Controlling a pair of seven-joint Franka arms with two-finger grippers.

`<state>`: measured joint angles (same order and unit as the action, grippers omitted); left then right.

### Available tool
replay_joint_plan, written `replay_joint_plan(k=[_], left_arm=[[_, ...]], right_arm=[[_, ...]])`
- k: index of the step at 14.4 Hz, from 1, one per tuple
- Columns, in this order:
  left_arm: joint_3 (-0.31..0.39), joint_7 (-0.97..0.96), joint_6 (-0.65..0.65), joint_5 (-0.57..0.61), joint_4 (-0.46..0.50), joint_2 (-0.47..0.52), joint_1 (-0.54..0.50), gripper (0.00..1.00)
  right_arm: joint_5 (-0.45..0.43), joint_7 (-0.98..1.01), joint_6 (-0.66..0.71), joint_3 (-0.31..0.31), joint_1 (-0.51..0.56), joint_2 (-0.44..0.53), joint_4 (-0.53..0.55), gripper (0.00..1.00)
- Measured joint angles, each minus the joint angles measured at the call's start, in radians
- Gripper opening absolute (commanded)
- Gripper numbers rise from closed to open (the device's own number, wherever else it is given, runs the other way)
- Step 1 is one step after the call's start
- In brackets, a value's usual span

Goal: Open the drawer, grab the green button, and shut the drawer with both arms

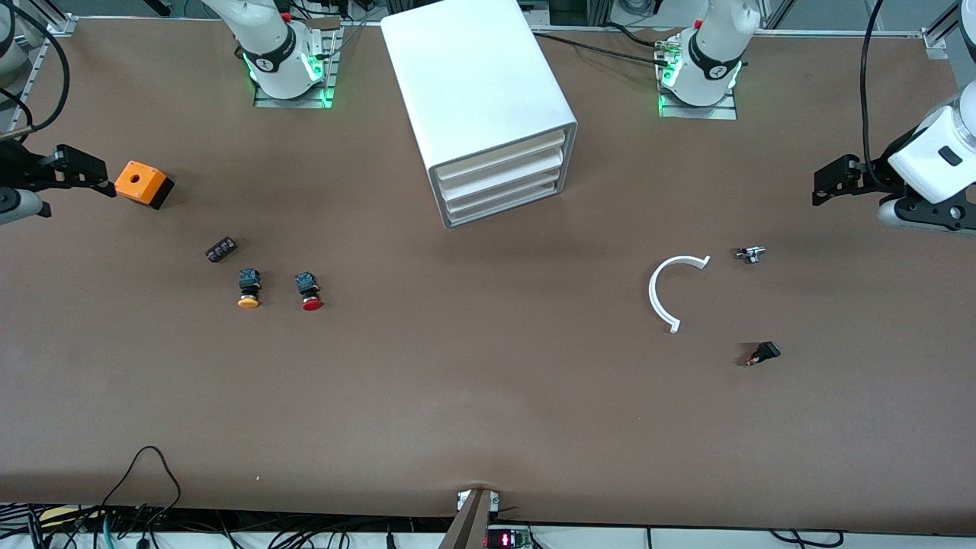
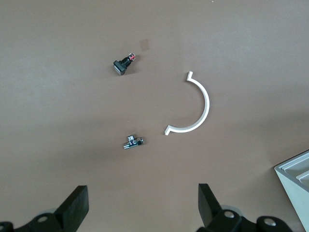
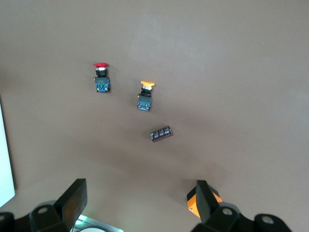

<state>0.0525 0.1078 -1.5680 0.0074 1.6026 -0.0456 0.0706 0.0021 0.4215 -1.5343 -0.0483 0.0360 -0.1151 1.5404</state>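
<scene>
Fingers wide on left gripper (image 2: 142,208), right gripper (image 3: 137,203); white cabinet (image 1: 488,107), three drawers (image 1: 503,179) shut.

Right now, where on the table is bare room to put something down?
Bare: the wide stretch in front of the cabinet, between the red button and the white curved piece. Crowded: around the yellow button and orange box.

The cabinet (image 1: 488,107) has all drawers shut, so their contents are hidden. The orange box (image 3: 203,203) sits partly behind a right gripper finger. The metal part (image 1: 750,254) is too small to identify.
</scene>
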Motion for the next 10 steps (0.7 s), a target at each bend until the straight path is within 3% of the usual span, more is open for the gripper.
replay_joint_plan(k=[4, 7, 10], left_arm=[[-0.006, 0.001, 0.159, -0.048, -0.004, -0.005, 0.014, 1.0], [-0.014, 0.005, 0.286, -0.188, -0.005, -0.043, 0.027, 1.0], [-0.033, 0.027, 0.284, -0.343, -0.005, -0.137, 0.039, 1.0]], right_arm=[[0.0, 0.001, 0.005, 0.001, -0.001, -0.034, 0.001, 1.0], [0.0, 0.001, 0.008, 0.001, -0.001, -0.036, 0.0, 1.0], [0.0, 0.009, 0.01, 0.004, -0.004, -0.036, 0.0, 1.0]])
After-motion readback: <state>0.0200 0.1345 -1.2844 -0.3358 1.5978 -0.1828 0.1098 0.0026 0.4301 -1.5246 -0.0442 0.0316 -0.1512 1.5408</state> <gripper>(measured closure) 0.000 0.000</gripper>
